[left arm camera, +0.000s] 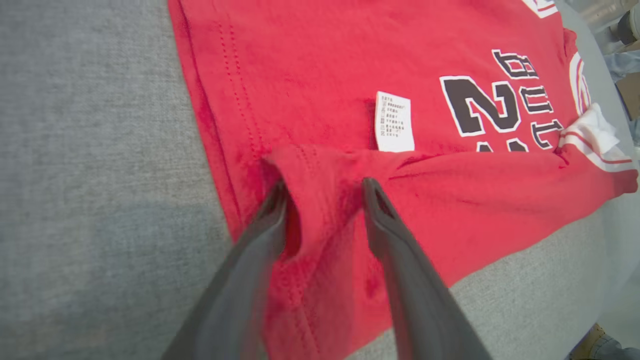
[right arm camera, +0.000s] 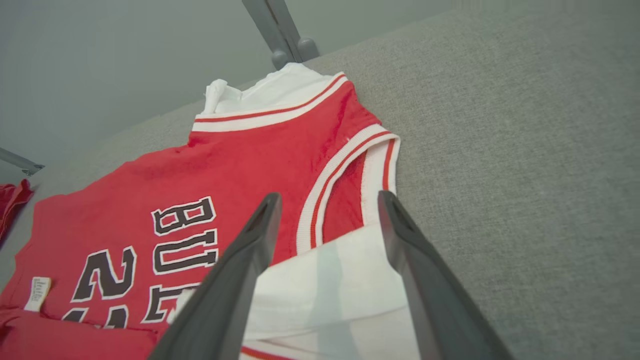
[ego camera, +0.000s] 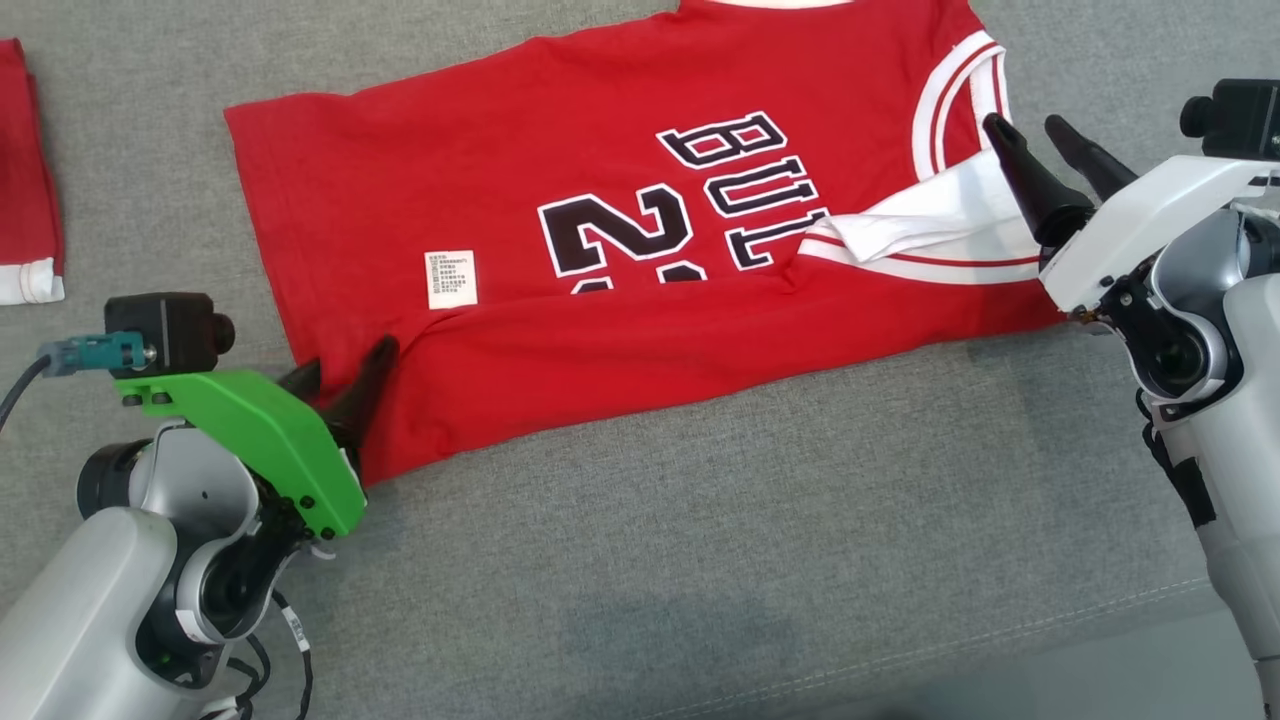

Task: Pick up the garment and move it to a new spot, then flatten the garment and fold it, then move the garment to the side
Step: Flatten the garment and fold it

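red sleeveless basketball jersey w/ white trim (ego camera: 600, 200) lies flat on the grey woven surface (ego camera: 700, 520), near long edge folded over onto the numbers. left gripper (ego camera: 348, 358) is at the hem corner, fingers partly apart astride a raised ridge of cloth w/o pinching it; right gripper (ego camera: 1025, 125) is wide open over the white armhole lining, holding nothing. for the next fold i'd pinch both layers at each end & lift evenly, so the crease stays straight.
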